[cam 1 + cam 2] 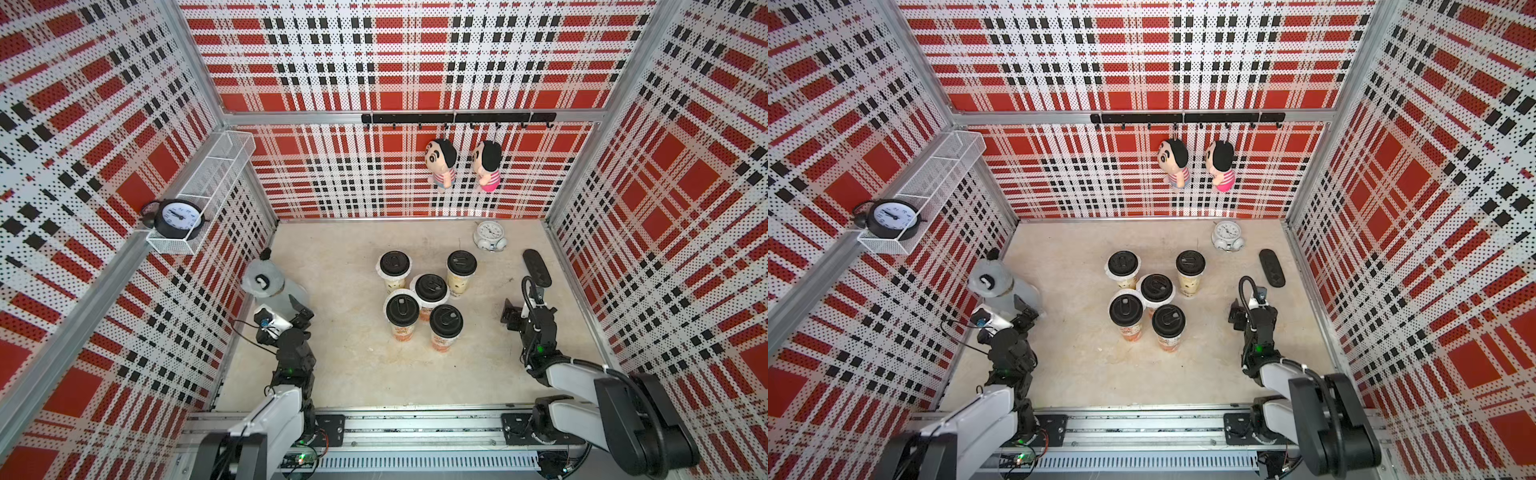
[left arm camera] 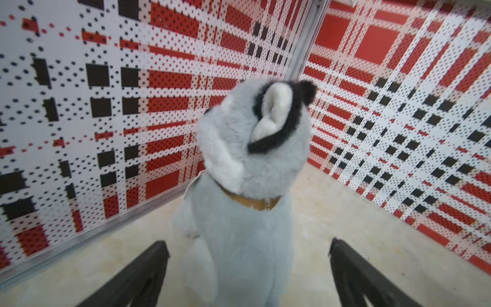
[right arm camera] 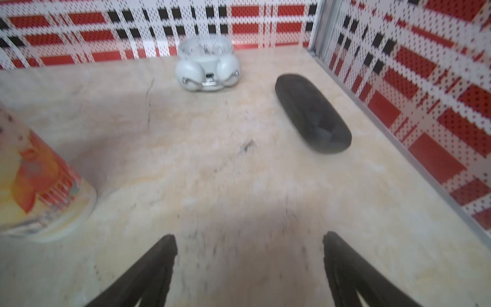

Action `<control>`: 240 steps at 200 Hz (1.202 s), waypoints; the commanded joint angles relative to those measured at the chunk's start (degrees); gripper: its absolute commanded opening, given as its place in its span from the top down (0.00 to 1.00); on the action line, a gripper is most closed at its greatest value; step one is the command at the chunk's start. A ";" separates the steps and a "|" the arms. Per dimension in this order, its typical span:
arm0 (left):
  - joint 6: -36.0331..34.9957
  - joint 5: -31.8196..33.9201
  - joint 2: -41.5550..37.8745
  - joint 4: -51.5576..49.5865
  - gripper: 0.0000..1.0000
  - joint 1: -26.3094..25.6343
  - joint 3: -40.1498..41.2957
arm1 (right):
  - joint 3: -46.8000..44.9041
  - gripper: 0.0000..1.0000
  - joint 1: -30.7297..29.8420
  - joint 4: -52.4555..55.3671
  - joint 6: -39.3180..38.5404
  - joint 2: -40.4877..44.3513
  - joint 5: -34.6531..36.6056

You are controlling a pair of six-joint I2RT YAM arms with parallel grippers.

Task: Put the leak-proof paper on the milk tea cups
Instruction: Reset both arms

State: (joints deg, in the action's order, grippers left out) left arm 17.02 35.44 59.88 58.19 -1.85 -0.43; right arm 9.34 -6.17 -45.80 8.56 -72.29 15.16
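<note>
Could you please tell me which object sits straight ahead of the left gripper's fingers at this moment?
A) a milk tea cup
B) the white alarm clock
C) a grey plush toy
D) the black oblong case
C: in the left wrist view, the grey plush toy fills the space just ahead of the left gripper, whose jaws stand wide apart with nothing held.

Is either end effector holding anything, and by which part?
Nothing is held. The left end effector is open before the plush toy, not gripping it; the right end effector is open too.
</note>
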 commanded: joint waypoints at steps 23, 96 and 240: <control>-12.11 -7.04 22.12 34.06 0.02 -1.27 -1.23 | 2.06 0.09 1.60 -24.20 -5.68 -11.50 -1.69; -12.98 -15.53 29.59 21.28 0.02 0.09 -11.40 | 6.48 0.00 3.53 -23.07 -3.61 -18.09 -1.15; -13.98 -13.83 30.02 20.20 0.02 -1.14 -12.27 | 6.14 0.00 3.52 -22.57 -3.11 -17.59 -0.05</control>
State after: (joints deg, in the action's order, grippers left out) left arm 3.55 21.43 89.52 78.72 -2.72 -12.12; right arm 15.84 -3.14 -67.00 5.65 -90.06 14.41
